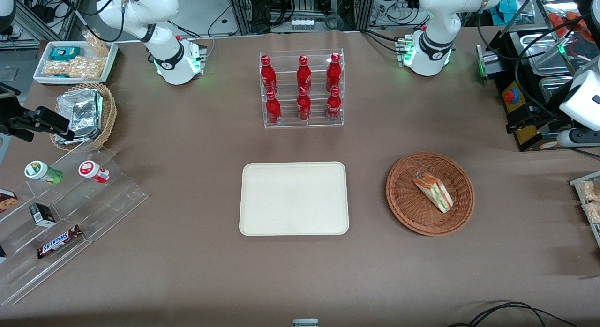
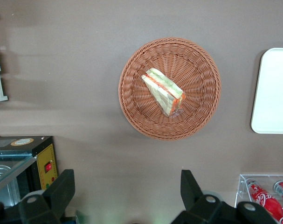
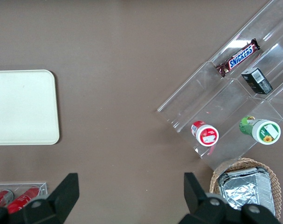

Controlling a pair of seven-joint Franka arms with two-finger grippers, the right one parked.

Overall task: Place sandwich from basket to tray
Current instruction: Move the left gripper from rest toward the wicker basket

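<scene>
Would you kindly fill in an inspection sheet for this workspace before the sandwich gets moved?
Surface: brown table.
Job's things: sandwich lies in the basket; tray holds nothing.
Clutter: bottle rack, snack stand, foil basket.
Grippers: gripper open, above the table beside the basket.
Cables: black cable at the table edge nearest the front camera.
Surroundings: metal pans at the working arm's end.
</scene>
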